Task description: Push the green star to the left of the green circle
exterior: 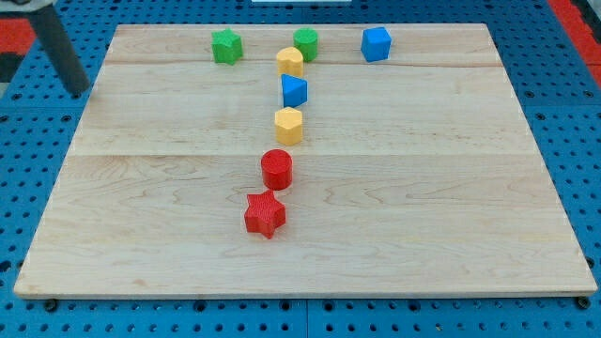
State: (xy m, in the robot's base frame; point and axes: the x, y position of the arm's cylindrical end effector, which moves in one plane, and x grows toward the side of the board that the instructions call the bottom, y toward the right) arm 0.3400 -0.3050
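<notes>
The green star (225, 46) lies near the board's top edge, left of centre. The green circle (305, 42) sits to its right on the same edge, with a gap between them. The dark rod comes down at the view's far left; my tip (80, 94) is off the board's left edge, well to the left of and a little below the green star.
A yellow block (290, 62) touches the green circle's lower left. Below it run a blue block (294, 91), a yellow hexagon (288, 125), a red circle (276, 169) and a red star (265, 215). A blue block (376, 44) sits at the top right. The wooden board (451, 207) lies on blue pegboard.
</notes>
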